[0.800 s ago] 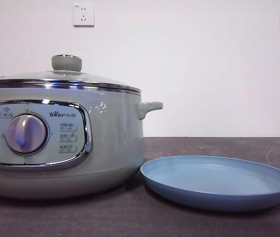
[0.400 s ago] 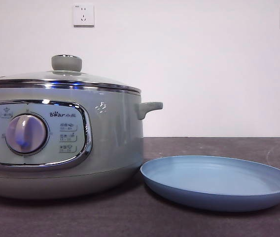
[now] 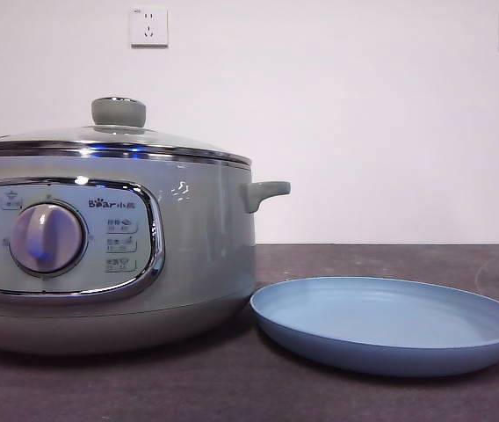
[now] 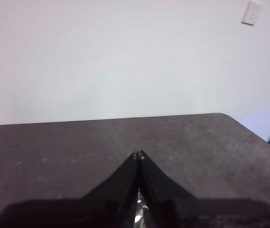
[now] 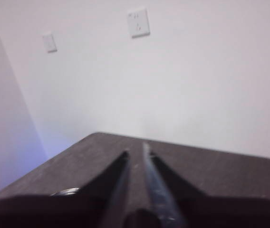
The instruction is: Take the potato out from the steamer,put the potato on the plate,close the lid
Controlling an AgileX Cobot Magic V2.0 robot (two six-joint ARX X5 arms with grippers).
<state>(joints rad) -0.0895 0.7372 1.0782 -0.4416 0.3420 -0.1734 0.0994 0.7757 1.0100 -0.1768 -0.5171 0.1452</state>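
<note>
The pale green steamer point(image 3: 206, 255) stands at the left of the front view, its dial facing me. The glass lid point(image 3: 118, 136) with its green knob sits shut on it. The potato is hidden. The light-blue plate point(image 3: 388, 347) lies empty on the table right of the steamer, close to its base. Neither gripper shows in the front view. My left gripper point(image 4: 139, 154) is shut and empty over bare table. My right gripper point(image 5: 135, 151) is empty over bare table, its jaws close together with only a thin slit between them.
The dark table point(image 3: 232, 387) runs back to a white wall with two sockets point(image 3: 148, 26). The left wrist view shows a table corner point(image 4: 230, 118). In the right wrist view a small shiny bit point(image 5: 66, 191) shows beside the gripper's base.
</note>
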